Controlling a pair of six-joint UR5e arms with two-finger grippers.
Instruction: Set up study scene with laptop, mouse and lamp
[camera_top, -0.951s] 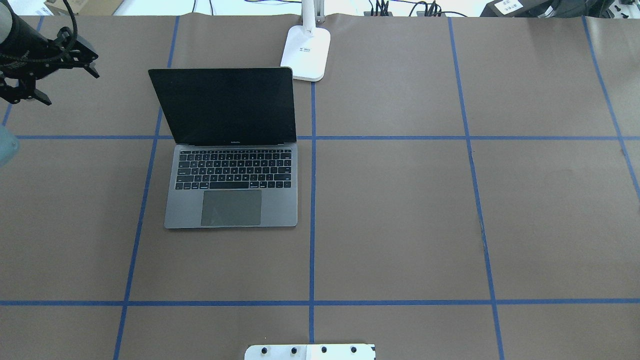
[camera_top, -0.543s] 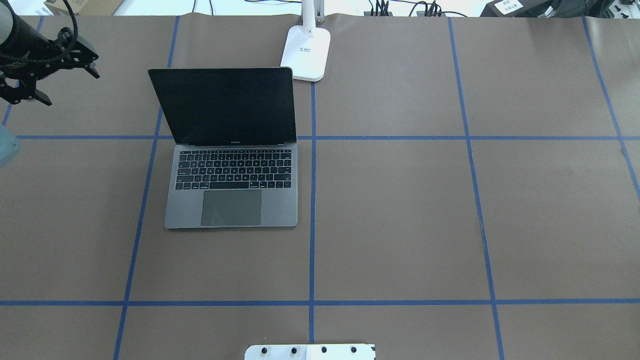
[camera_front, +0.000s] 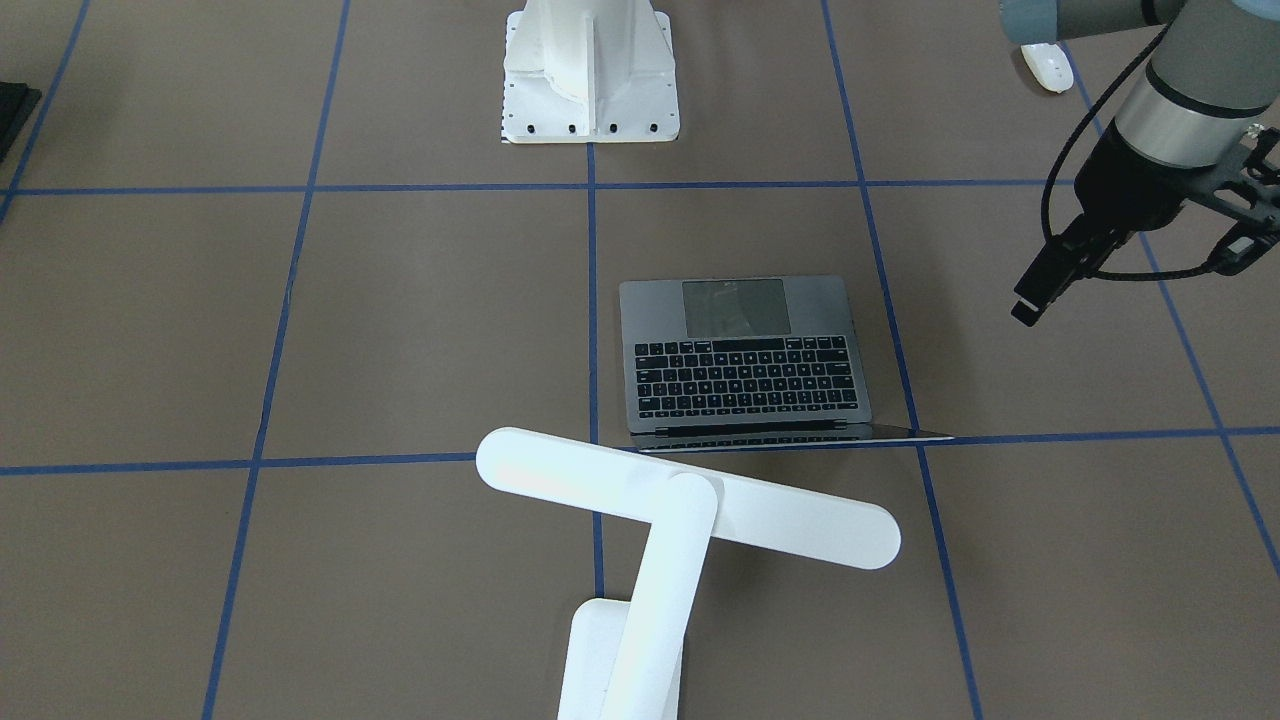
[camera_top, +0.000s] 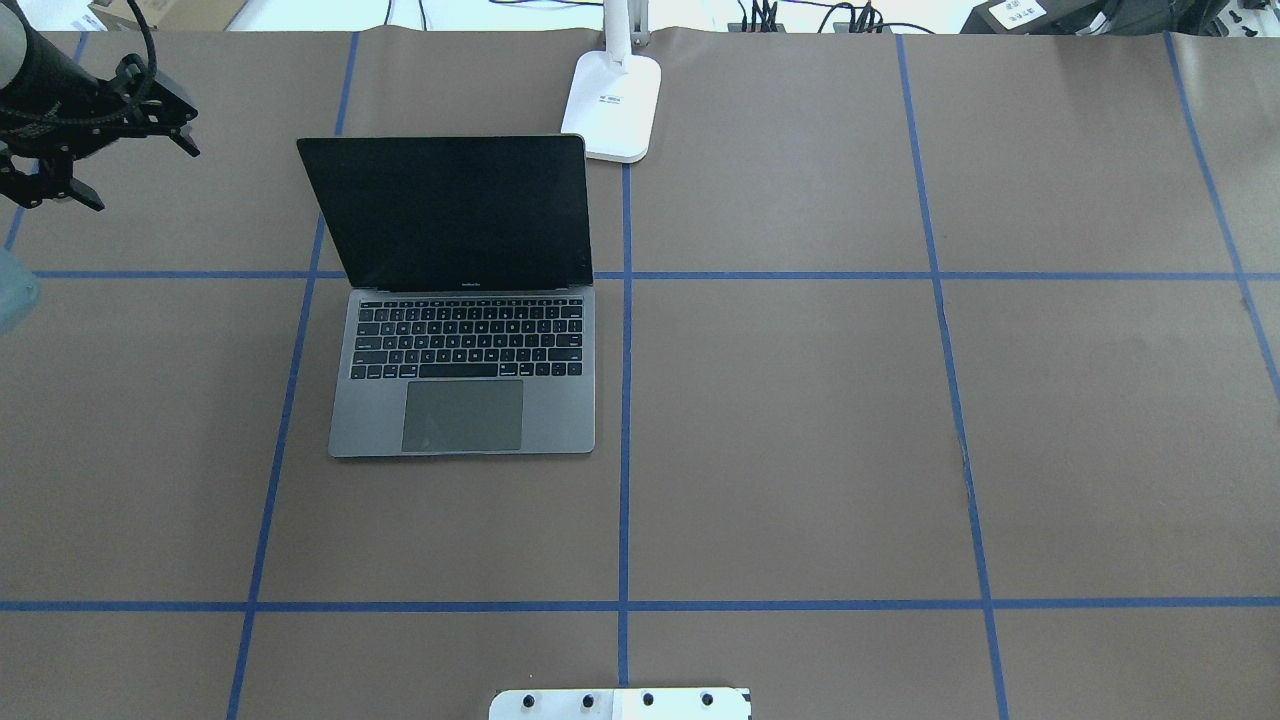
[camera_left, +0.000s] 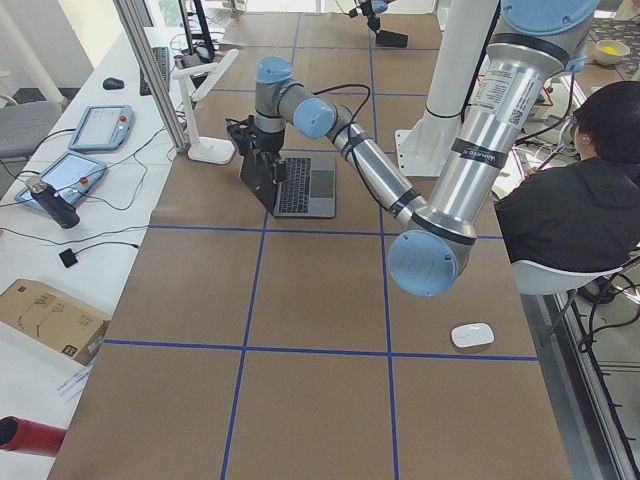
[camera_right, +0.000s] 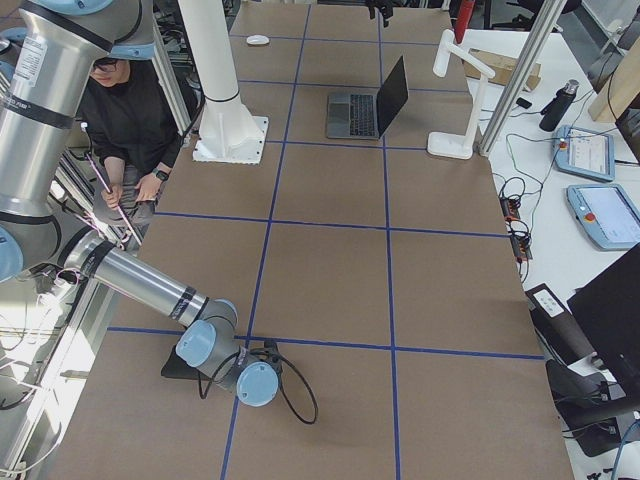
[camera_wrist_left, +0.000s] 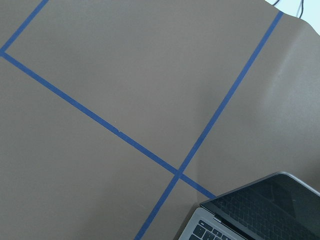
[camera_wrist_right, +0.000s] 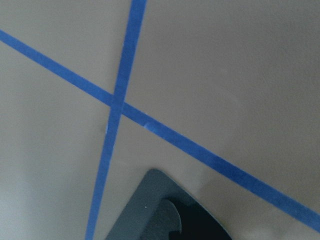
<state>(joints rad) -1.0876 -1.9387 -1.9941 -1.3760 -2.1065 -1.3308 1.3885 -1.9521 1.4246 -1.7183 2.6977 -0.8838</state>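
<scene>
Black fingers on your left gripper (camera_top: 142, 178) stand spread wide with nothing between them. It hangs over the brown paper-covered worktop (camera_top: 800, 400), toward the far edge, near the laptop's (camera_top: 460, 410) lid on its left-end side but not touching it.

Your laptop sits open in the left half of the overhead view. Its keyboard faces the robot's edge, its dark screen is tilted back, and its right side runs just beside a blue tape line (camera_top: 625, 400). The lamp (camera_top: 612, 110) has its flat base at the far edge, just past the laptop's right rear corner. From across the worktop you see its long bar head reaching over the top edge of the lid. The mouse (camera_front: 1047, 68) lies by the robot's edge, well toward the left end and well apart from the laptop.

Your right gripper (camera_right: 262, 352) is low near the right end, next to a black mat (camera_right: 178, 366). I cannot tell whether it is open or closed.

The white pedestal (camera_front: 590, 80) stands mid-way along the robot's edge, and a person (camera_left: 570, 200) sits behind it.
</scene>
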